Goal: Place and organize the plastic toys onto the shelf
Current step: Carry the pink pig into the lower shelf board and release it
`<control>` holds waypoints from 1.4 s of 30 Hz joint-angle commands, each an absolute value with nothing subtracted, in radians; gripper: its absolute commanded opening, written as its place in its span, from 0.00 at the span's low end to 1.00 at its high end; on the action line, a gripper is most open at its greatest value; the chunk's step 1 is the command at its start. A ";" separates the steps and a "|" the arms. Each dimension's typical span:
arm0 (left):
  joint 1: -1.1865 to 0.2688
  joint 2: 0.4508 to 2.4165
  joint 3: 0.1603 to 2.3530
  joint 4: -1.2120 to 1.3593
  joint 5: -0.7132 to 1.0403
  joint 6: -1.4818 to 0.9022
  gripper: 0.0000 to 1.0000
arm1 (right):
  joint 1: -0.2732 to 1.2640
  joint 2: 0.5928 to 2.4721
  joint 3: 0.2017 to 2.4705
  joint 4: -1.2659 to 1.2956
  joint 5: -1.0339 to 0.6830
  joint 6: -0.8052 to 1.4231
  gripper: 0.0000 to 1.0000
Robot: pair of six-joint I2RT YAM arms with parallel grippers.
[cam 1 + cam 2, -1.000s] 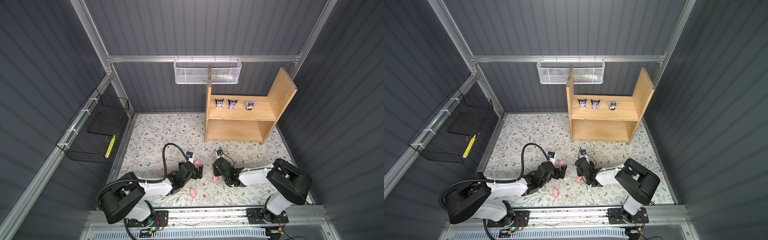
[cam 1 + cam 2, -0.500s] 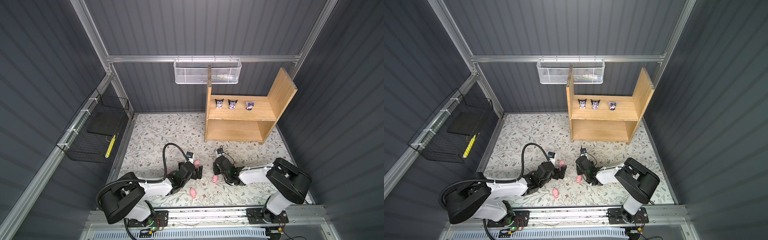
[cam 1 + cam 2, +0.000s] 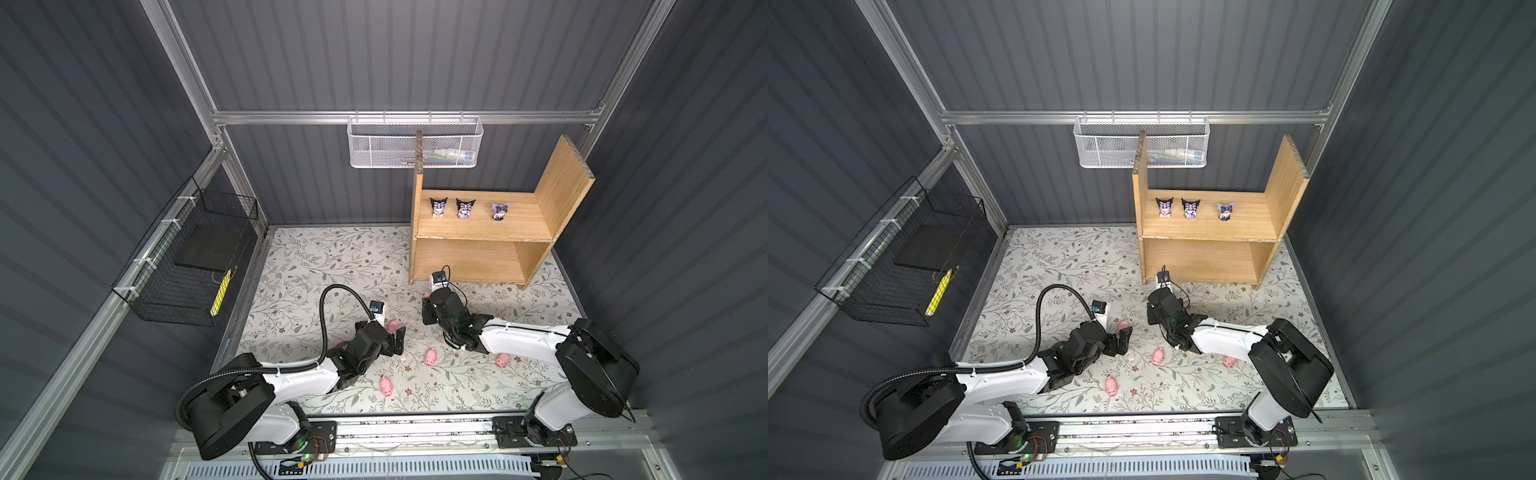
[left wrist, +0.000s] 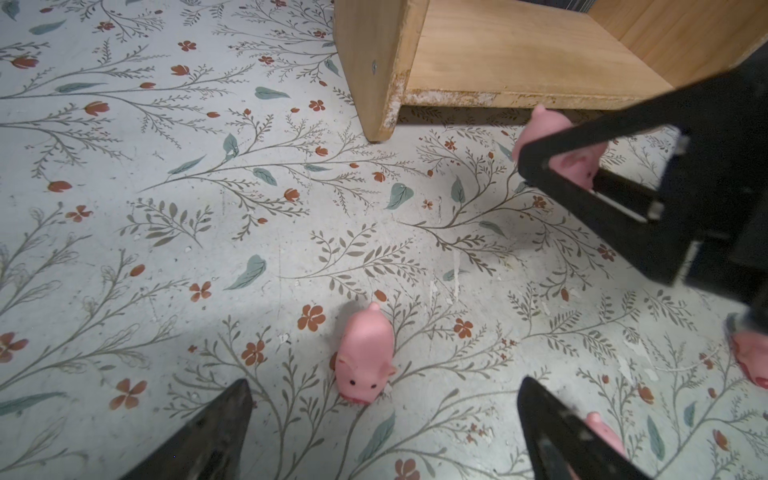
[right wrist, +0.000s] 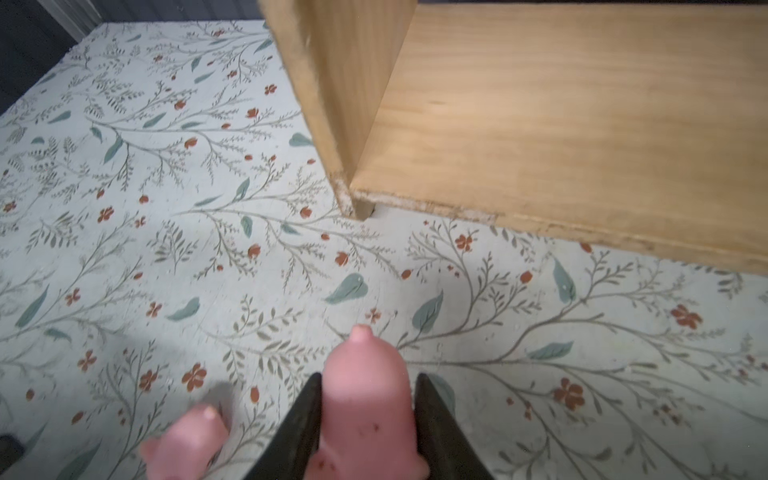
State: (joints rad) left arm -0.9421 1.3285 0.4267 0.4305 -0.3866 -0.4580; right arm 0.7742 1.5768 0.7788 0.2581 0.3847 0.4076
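Note:
The wooden shelf (image 3: pixel 478 232) (image 3: pixel 1208 230) stands at the back right, with three hooded figurines (image 3: pixel 464 208) on its upper level. My right gripper (image 5: pixel 368 376) (image 3: pixel 427 297) is shut on a pink pig (image 5: pixel 368 411) just off the mat, close in front of the shelf's left side board (image 5: pixel 345 95). My left gripper (image 4: pixel 386 390) (image 3: pixel 398 336) is open low over the mat, and another pig (image 4: pixel 365 357) (image 3: pixel 392 326) stands between and just ahead of its fingertips. More pigs lie on the mat (image 3: pixel 430 356) (image 3: pixel 386 386) (image 3: pixel 502 360).
A white mesh basket (image 3: pixel 415 143) hangs on the back wall above the shelf. A black wire basket (image 3: pixel 187 266) hangs on the left wall. The two arms' grippers are close together mid-mat. A metal rail (image 3: pixel 415 428) borders the front edge.
My right gripper has shut on a pig and carried it away from the front of the mat toward the shelf. The left arm has barely moved.

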 commanded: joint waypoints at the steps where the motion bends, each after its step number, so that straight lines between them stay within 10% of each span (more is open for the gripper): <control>1: -0.946 1.293 0.411 0.397 -0.407 -0.427 0.99 | 0.738 1.618 0.835 0.236 0.400 0.375 0.28; 42: -0.946 1.095 0.409 0.251 -0.463 -0.334 0.99 | 0.588 1.965 1.216 0.198 0.362 0.360 0.29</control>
